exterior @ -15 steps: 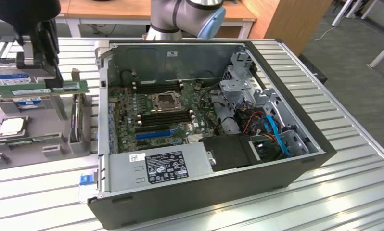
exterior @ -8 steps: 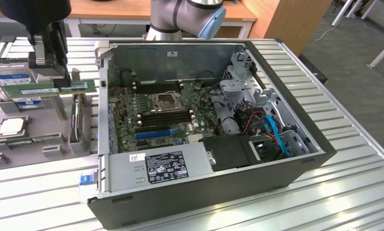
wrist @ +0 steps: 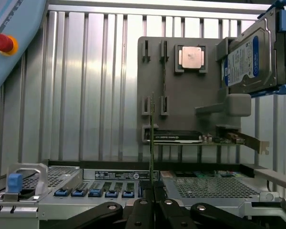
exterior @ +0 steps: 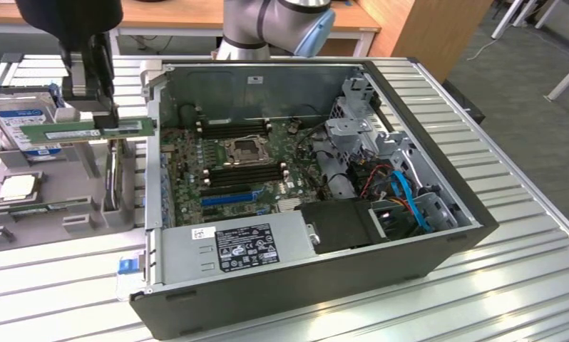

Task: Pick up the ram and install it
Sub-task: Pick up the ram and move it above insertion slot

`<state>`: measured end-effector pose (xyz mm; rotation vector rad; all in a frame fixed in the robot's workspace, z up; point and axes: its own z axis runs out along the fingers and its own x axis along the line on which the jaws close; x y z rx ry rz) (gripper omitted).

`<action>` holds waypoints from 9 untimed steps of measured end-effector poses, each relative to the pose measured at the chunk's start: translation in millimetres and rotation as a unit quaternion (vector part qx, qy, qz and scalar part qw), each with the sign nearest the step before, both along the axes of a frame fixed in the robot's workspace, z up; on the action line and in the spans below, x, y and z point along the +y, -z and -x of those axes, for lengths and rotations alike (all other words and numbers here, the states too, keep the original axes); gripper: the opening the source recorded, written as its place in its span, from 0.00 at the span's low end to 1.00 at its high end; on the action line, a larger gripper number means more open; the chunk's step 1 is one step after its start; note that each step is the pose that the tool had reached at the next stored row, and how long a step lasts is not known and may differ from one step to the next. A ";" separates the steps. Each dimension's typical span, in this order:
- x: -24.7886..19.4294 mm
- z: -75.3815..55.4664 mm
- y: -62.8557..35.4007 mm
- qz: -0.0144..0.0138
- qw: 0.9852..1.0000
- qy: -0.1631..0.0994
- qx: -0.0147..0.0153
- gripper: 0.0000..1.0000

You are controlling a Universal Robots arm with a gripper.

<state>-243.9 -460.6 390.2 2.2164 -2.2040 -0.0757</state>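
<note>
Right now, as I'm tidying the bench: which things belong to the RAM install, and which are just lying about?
In the job: gripper, the ram it grips, black memory slots.
Lying about: hard drive, processor chip, expansion card.

An open computer case (exterior: pixel 361 285) sits on a slatted table (exterior: pixel 523 285) beside a grey rack (wrist: pixel 186 95) holding a hard drive (exterior: pixel 18 122).

Ram (exterior: pixel 137 127) in gripper (exterior: pixel 93 121) over parts tray (exterior: pixel 80 187), ext. view's left of PC case (exterior: pixel 294 292)

A robotics lab: an open computer case (exterior: pixel 341 285) on a slatted metal bench (exterior: pixel 513 299), wooden desks (exterior: pixel 170 14) behind.
</note>
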 end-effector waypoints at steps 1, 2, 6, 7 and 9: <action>0.0 -1.8 0.0 0.000 1.000 0.000 0.000 0.12; 0.0 -3.6 0.0 0.000 1.000 0.000 0.000 0.12; 0.0 -10.9 0.0 0.000 1.000 0.000 0.000 0.12; 0.0 -12.7 0.0 0.000 1.000 0.000 0.000 0.12; 0.0 -16.5 0.0 0.000 1.000 0.000 0.000 0.12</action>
